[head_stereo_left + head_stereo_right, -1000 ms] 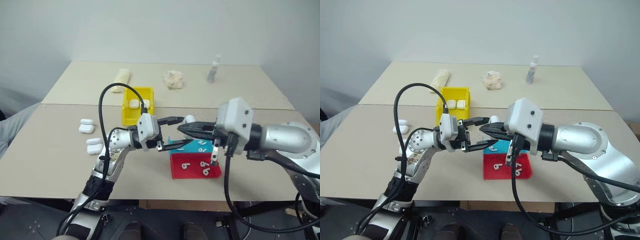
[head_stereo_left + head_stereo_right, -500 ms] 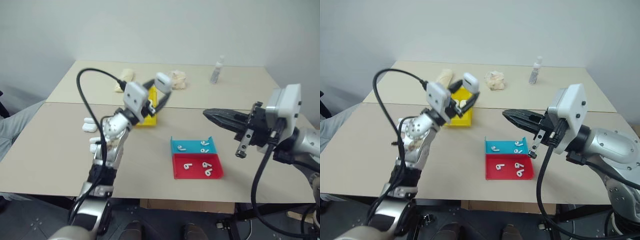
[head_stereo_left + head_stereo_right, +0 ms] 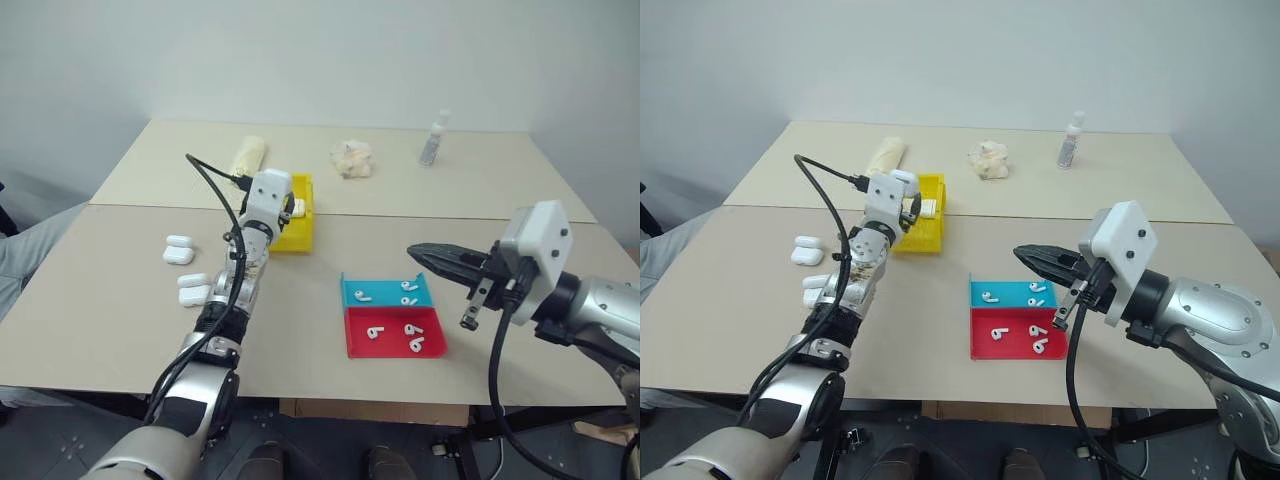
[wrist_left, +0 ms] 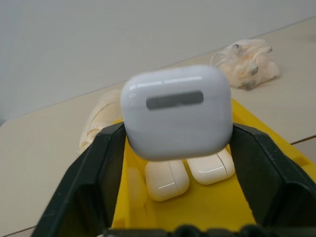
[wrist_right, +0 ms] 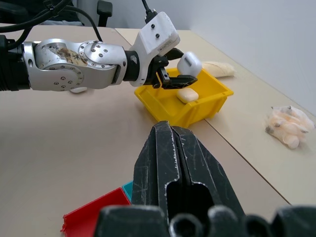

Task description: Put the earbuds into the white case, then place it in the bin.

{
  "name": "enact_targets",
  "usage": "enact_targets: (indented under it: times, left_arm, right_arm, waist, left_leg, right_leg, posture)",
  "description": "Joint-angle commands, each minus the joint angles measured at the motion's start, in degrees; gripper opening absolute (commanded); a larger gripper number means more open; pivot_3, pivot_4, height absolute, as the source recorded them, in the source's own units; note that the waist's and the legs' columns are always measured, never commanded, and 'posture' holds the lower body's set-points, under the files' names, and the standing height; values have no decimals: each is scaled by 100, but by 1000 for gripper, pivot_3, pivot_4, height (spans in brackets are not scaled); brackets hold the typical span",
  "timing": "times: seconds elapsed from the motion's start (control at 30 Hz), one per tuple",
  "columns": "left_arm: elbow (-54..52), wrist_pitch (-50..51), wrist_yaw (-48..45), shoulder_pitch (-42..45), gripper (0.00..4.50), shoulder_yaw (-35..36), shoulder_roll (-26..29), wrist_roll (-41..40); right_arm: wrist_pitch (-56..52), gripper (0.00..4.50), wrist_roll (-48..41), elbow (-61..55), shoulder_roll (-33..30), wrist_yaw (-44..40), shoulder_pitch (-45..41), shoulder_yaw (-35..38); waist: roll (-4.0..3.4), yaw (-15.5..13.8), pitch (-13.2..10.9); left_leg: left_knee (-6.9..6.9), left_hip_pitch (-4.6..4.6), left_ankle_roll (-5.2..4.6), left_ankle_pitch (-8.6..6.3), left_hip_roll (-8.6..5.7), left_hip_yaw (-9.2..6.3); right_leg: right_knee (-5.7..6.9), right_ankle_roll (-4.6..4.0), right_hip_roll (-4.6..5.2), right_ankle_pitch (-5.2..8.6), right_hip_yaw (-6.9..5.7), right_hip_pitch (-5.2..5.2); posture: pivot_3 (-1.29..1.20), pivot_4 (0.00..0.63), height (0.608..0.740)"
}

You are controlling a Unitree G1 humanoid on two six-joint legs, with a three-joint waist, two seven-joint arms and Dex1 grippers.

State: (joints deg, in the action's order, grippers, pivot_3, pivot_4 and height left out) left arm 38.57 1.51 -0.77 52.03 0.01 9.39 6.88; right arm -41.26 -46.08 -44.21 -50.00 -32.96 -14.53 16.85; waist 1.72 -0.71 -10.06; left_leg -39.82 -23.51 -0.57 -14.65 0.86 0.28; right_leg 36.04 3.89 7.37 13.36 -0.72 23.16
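My left gripper [image 4: 177, 134] reaches level over the yellow bin [image 3: 297, 236], its jaws spread. The white case [image 4: 176, 111] sits blurred between its fingertips, above the bin's floor. I cannot tell whether the pads still touch it. Two more cases [image 4: 167, 178] lie inside the bin. From the right wrist view the case [image 5: 189, 63] shows at the left gripper's tips over the bin [image 5: 190, 106]. Several earbuds [image 3: 373, 333] lie in the blue-and-red tray [image 3: 352, 345]. My right gripper [image 3: 415, 250] hovers shut and empty to the right of the tray.
Spare white cases [image 3: 178, 250] lie on the table left of my left arm. At the back stand a small bottle [image 3: 432, 140], a crumpled wad [image 3: 350, 158] and a beige roll [image 3: 245, 155]. A seam runs across the table under the bin.
My left arm carried the case from beside the right gripper out over the yellow bin, and its jaws have spread. The right gripper drew back to the right, staying shut.
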Motion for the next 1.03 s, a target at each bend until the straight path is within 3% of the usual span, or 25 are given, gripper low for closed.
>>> enact_targets:
  times: [0.03,0.23,0.33,0.47,0.6,0.77,0.9,1.03]
  left_arm:
    - [-56,-105,4,231,4471,-14,-34,-16]
    - [-520,-340,-777,-10,4471,-61,-1,-344]
    - [-1490,47,-2290,-472,4471,94,162,-1377]
    - [-2718,433,-3706,-1188,4471,-59,765,-2034]
    - [-3743,759,-4883,-1923,4471,-150,1685,-2391]
    - [-4563,689,-6404,-2674,4471,55,2917,-2957]
    - [-4754,951,-7038,-2853,4471,271,3548,-3388]
    - [-4826,1249,-7145,-2896,4471,379,3803,-3578]
  right_arm:
    - [-29,0,-8,-235,-88,105,59,122]
    - [12,0,92,-245,-163,72,203,150]
    - [58,0,128,-224,-245,-53,333,254]
    - [193,0,250,-140,-472,-480,721,586]
    - [610,0,712,175,-891,-1505,1482,1133]
    - [2004,0,1727,883,-1238,-2910,2288,1636]
    - [2776,0,2230,1383,-1314,-3467,2547,1743]
    - [2930,0,2256,1492,-1230,-3616,2534,1706]
  waist:
    - [0,0,0]
    - [0,1,0]
    - [-1,13,0]
    - [-2,72,1]
    - [-4,60,2]
    - [-5,51,3]
    - [-6,27,3]
    - [-6,25,3]
  left_leg:
    - [0,-1,0,0,0,0]
    - [-1,1,1,1,0,0]
    - [1,-1,1,0,1,0]
    - [3,1,2,1,5,3]
    - [3,18,1,1,5,3]
    - [3,24,1,0,6,4]
    - [2,26,1,0,7,6]
    - [4,31,1,0,8,6]
  right_leg:
    - [1,0,0,0,0,0]
    - [2,0,0,0,-1,0]
    - [0,0,0,0,-1,1]
    - [4,-1,0,0,4,3]
    - [5,-1,0,0,5,-10]
    - [3,-2,0,1,7,-14]
    - [2,-2,0,2,6,-16]
    - [2,-1,0,2,7,-18]
  posture:
    - [0,150,740]
    - [0,150,740]
    - [0,150,740]
    - [0,150,740]
    - [0,150,740]
    - [0,150,740]
    - [0,150,740]
    - [0,150,740]
